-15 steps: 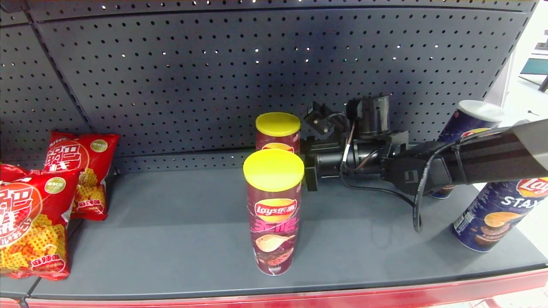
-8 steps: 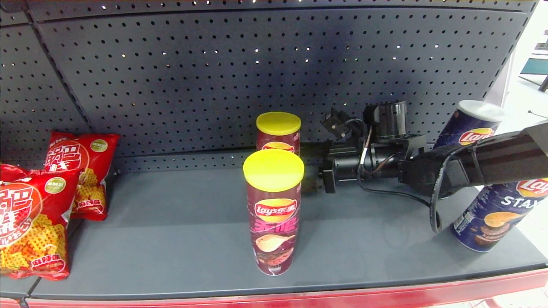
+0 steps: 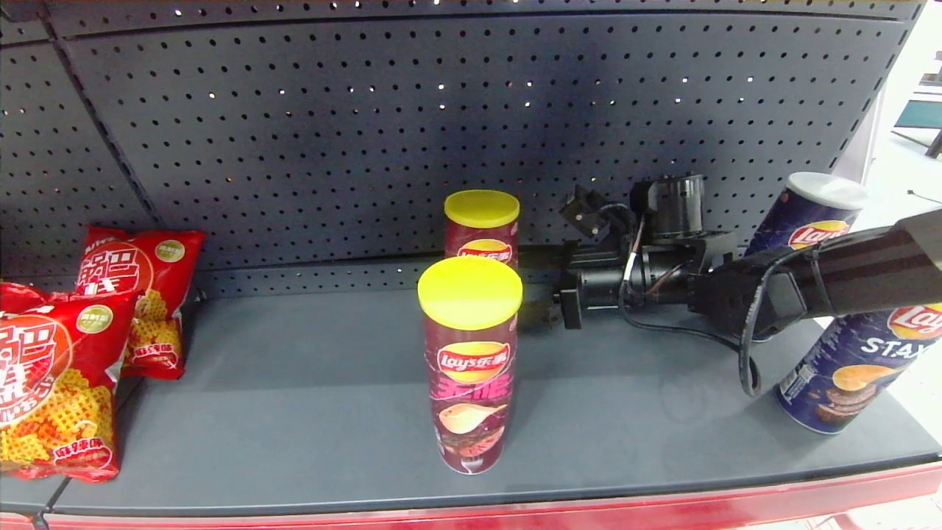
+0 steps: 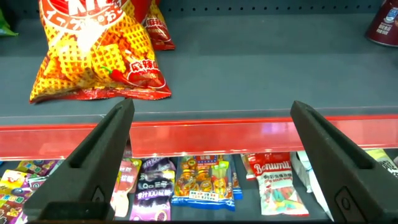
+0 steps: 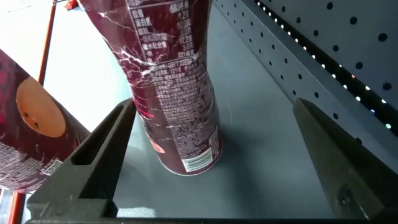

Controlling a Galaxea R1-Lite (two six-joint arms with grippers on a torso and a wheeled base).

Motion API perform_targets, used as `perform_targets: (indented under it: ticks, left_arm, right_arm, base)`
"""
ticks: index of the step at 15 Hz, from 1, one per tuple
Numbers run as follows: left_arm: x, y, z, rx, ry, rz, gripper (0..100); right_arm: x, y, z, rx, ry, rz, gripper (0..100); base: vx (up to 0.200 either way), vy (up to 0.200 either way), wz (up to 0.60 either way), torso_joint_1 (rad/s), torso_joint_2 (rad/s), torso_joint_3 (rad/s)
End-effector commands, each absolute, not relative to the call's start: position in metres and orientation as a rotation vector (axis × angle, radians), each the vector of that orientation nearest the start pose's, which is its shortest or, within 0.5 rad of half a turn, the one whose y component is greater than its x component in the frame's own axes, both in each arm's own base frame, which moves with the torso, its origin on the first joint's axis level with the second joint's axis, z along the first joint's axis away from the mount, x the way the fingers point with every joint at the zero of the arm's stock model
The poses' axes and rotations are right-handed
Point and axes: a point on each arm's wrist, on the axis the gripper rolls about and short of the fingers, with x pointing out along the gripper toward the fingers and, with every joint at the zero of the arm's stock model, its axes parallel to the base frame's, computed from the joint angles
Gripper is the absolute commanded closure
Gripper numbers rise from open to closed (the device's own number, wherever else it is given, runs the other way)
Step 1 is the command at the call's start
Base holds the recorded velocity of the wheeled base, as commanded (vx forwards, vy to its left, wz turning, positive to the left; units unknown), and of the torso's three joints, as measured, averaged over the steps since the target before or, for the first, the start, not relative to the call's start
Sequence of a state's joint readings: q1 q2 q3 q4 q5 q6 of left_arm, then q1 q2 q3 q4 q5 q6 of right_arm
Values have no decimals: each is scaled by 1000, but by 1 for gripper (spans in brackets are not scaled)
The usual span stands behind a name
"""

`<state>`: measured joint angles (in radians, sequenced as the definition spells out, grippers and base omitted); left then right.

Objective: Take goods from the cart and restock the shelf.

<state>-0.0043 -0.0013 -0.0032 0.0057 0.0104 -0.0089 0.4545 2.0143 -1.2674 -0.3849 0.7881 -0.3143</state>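
So, R gripper (image 3: 567, 291): jaws spread, nothing held; near rear maroon can (image 3: 481, 230), on its right, not touching.
Rear maroon can: upright at back of shelf (image 3: 294, 397), by pegboard (image 3: 331, 147).
Front maroon can (image 3: 469, 364): upright, mid-shelf, just ahead of rear one.
L gripper (image 4: 212, 104): jaws spread, empty, facing shelf's red front lip.
Blue cans (image 3: 846, 375): two, right end, partly behind R arm.
Snack bags (image 3: 51, 390): red, left end.

A dark grey perforated metal back panel (image 3: 368, 132) rises behind the flat grey shelf (image 3: 294, 397) with a red front lip (image 3: 589, 509), pale bright floor (image 3: 904, 168) showing beyond its right end.
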Motion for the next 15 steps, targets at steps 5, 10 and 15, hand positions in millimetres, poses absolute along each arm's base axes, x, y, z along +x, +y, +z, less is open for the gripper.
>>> perform_targets:
  ticks: [5, 10, 15]
  left_arm:
    - [-23, 0, 76, -9, 3, 6, 0]
    - [-23, 0, 76, -9, 3, 8, 0]
    - [-23, 0, 76, -9, 3, 8, 0]
  right_arm:
    - [332, 183, 183, -204, 184, 1282, 0]
    - [317, 159, 194, -201, 178, 1245, 0]
    - [287, 140, 195, -206, 196, 1237, 0]
  base:
    - [0, 0, 0, 0, 0, 0]
    - [0, 0, 0, 0, 0, 0]
    - [0, 0, 0, 0, 0, 0]
